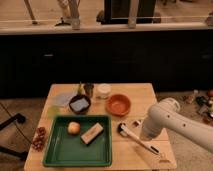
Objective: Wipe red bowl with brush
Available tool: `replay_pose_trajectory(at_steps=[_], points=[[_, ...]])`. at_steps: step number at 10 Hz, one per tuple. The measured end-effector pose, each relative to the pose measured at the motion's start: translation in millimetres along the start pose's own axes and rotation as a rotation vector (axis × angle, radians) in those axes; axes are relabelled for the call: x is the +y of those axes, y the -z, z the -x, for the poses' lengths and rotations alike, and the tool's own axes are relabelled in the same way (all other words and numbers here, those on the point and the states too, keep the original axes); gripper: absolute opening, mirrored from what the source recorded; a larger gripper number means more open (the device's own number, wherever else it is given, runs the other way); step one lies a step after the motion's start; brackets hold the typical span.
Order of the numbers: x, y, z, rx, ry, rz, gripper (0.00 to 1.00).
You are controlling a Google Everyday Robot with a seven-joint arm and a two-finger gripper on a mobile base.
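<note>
The red bowl stands upright on the wooden table, right of centre and toward the back. The brush lies flat on the table in front of it. Its black head points toward the green tray, and its white handle runs toward the front right corner. My white arm reaches in from the right. My gripper is raised above the brush handle, mostly hidden under the arm's bulky wrist. Nothing is lifted off the table.
A green tray at front left holds an orange fruit and a tan block. Behind it stand a dark bowl with blue contents, a dark cup and a white jar. The table's right edge is just past the brush.
</note>
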Motion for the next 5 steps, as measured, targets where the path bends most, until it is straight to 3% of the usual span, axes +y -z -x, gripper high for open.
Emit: replay_pose_trajectory(at_steps=[3,5], points=[[0.6,-1.4,-7.3,-0.040,-0.028,0.008,0.79],[0.6,-2.4,-5.7,-0.054,-0.029,0.006,0.80]])
